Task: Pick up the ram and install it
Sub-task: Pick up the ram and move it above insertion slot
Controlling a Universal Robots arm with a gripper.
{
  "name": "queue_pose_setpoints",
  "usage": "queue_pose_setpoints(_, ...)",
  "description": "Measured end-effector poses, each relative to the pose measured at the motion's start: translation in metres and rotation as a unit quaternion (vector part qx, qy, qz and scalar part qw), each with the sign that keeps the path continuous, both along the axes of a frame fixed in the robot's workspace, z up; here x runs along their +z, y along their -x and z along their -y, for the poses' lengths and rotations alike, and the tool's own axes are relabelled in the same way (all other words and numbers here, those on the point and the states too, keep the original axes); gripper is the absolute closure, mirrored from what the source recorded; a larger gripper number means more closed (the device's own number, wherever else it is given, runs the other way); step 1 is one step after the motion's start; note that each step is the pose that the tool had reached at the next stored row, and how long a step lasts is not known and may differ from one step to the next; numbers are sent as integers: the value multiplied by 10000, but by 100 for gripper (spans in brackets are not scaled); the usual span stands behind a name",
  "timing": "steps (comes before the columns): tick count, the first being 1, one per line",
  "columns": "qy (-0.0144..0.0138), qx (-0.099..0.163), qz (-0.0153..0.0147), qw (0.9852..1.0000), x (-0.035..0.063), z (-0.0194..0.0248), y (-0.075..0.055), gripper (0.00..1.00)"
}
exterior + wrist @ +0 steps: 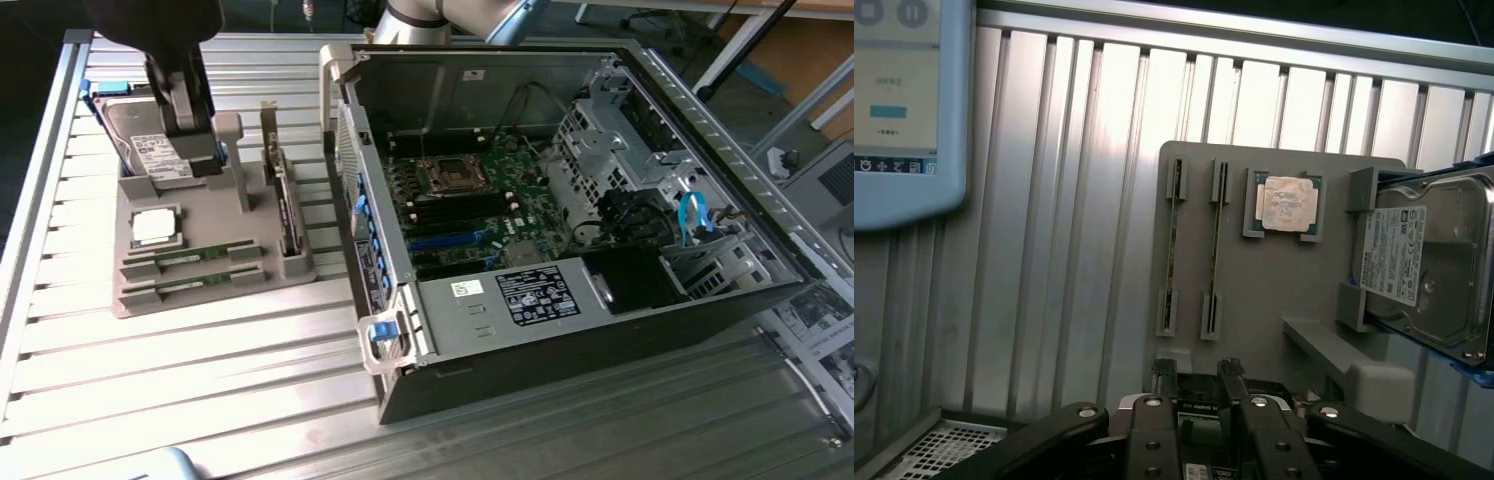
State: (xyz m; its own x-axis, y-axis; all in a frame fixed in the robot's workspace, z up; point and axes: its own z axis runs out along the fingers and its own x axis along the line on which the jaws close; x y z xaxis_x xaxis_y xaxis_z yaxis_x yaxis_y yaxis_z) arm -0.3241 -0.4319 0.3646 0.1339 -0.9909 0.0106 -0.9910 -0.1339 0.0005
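The ram is lying in its slot on the gray holder tray, at the left of the exterior view, just beside its twin and near the processor chip. The gripper is hovering apart from it, fingers spread and gripping nothing. In the wrist view, both sticks are showing edge-on, so their chips are hard to make out, and the hard drive is running off the frame.

Ribbed aluminium surface, slats running lengthwise, bright glare patches across them. Beyond the surface's edges: wooden panel, dark floor.
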Motion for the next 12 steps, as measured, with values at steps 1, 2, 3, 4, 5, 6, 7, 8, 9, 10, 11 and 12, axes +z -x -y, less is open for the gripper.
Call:
queue_pose_setpoints(1, 0, 0, 0, 10000, -4, 0, 0, 70)
queue_pose_setpoints(2, 0, 0, 0, 10000, -6, 0, 0, 70)
queue_pose_setpoints(3, 0, 0, 0, 10000, -10, 0, 0, 70)
queue_pose_setpoints(4, 0, 0, -1, 10000, -13, 0, 0, 70)
queue_pose_setpoints(5, 0, 0, 0, 10000, -16, 0, 0, 70)
queue_pose_setpoints(6, 0, 0, 0, 10000, -20, 0, 0, 70)
queue_pose_setpoints(7, 0, 0, 0, 10000, -23, 0, 0, 70)
queue_pose_setpoints(8, 0, 0, 0, 10000, -27, 0, 0, 70)
queue_pose_setpoints(9, 0, 0, 0, 10000, -30, 0, 0, 70)
queue_pose_setpoints(10, 0, 0, 0, 10000, -34, 0, 0, 70)
queue_pose_setpoints(11, 0, 0, 0, 10000, -38, 0, 0, 70)
queue_pose_setpoints(12, 0, 0, 0, 10000, -41, 0, 0, 70)
